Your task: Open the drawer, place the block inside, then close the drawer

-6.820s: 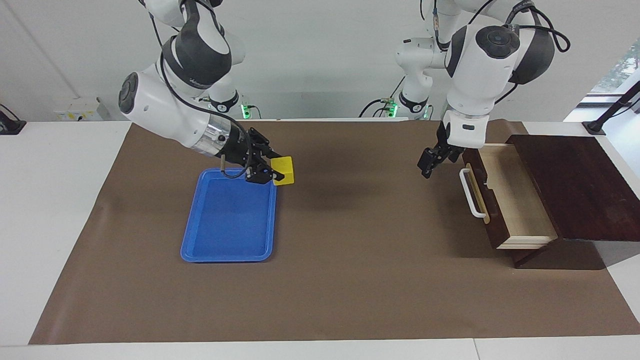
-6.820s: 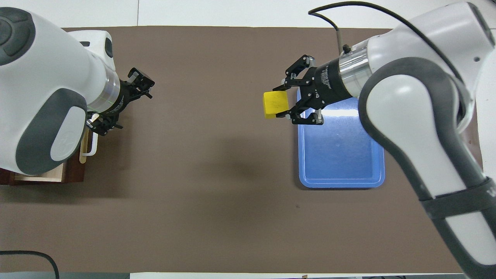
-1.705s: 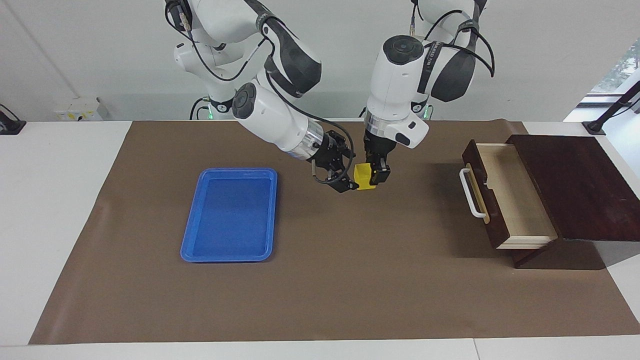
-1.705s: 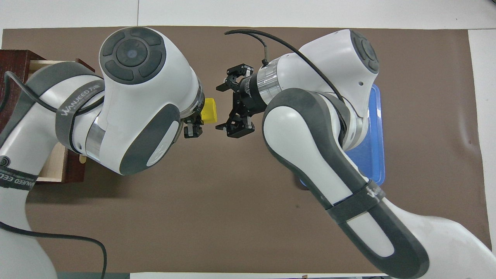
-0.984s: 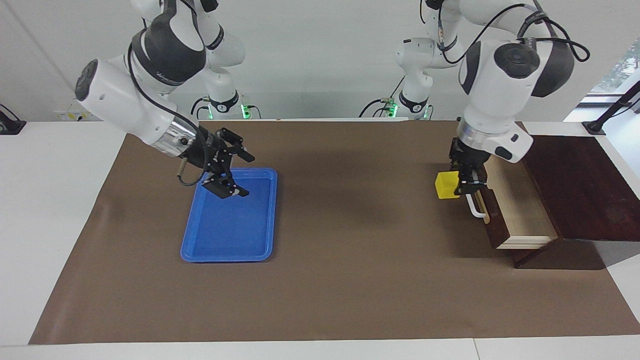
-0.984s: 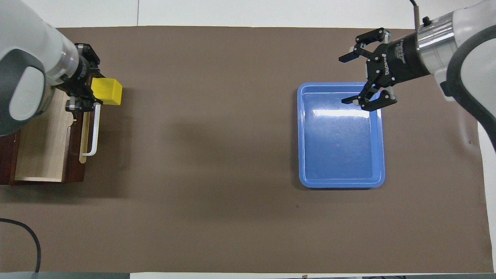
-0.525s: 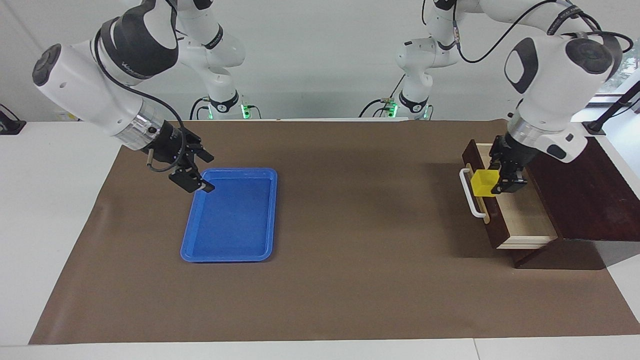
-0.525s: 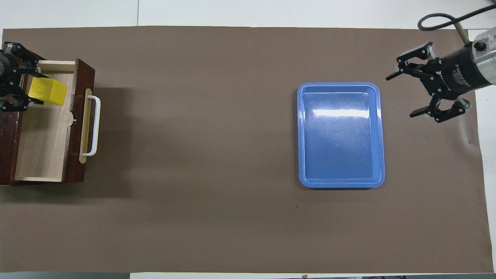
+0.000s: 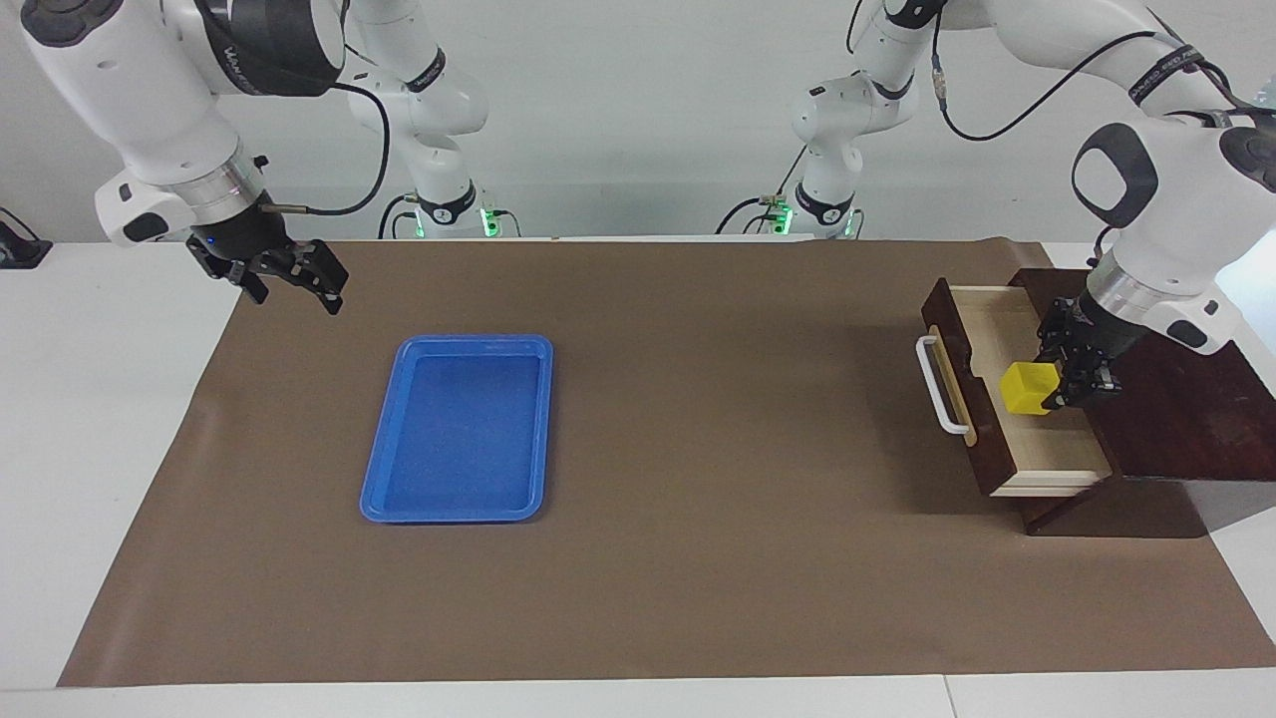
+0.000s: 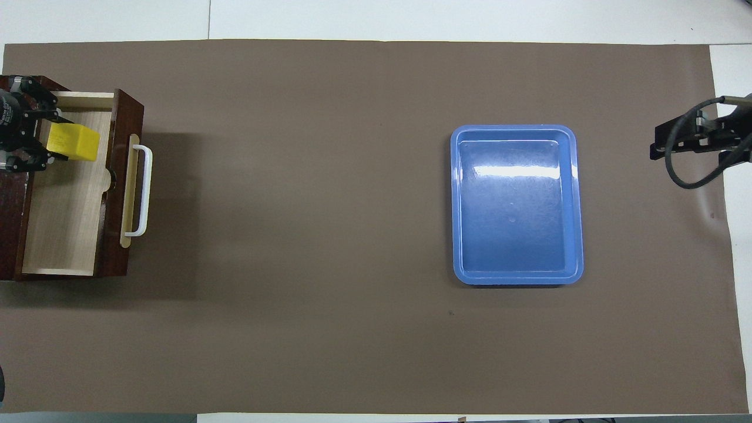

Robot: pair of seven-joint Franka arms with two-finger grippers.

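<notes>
Block [image 9: 1028, 387] — clamped by left gripper [image 9: 1059, 390] over the pulled-out drawer [image 9: 982, 451] — right gripper [image 9: 289, 280] spread wide.

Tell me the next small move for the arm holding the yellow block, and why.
Probably lower the left claw a little and let go. It is shut on the block, which hangs over the pale floor of the open drawer, so release would leave the block inside. The right claw waits open over the mat's edge, beside the blue tray.

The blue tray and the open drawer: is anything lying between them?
Nothing. Both views show only bare brown mat between the blue tray and the drawer.
</notes>
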